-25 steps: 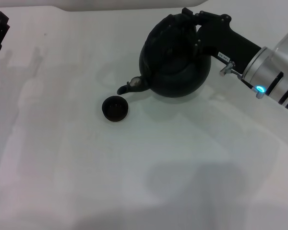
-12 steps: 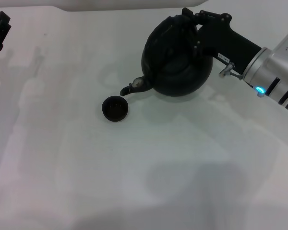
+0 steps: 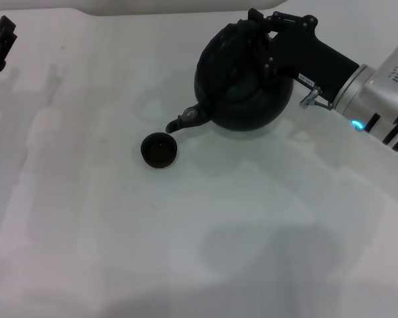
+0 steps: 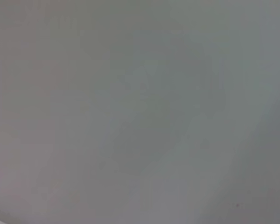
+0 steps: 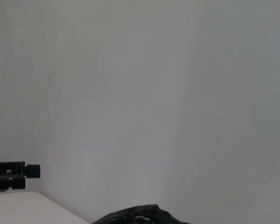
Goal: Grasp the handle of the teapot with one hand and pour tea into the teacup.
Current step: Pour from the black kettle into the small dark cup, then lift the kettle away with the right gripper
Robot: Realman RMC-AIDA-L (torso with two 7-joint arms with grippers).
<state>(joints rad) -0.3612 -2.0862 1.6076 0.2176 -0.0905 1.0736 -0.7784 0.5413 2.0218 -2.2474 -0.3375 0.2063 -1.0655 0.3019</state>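
The black teapot (image 3: 244,89) hangs tilted at the back right of the white table (image 3: 205,232). Its black-tipped spout (image 3: 183,121) points down and left, ending just above and beside the teacup (image 3: 160,150), without touching it. The teacup is small, dark and round, and stands alone on the table. My right gripper (image 3: 262,30) is shut on the ribbed black handle (image 3: 244,41) over the top of the teapot. A sliver of the teapot (image 5: 140,216) shows in the right wrist view. My left gripper (image 3: 0,41) is parked at the far left edge.
The table is plain white, with soft shadows of the arms on its left and front parts. The left gripper (image 5: 9,175) also shows far off in the right wrist view. The left wrist view shows only bare table.
The teapot has stayed in about the same place with my right gripper, and so has its spout tip. The teacup and left arm have not moved.
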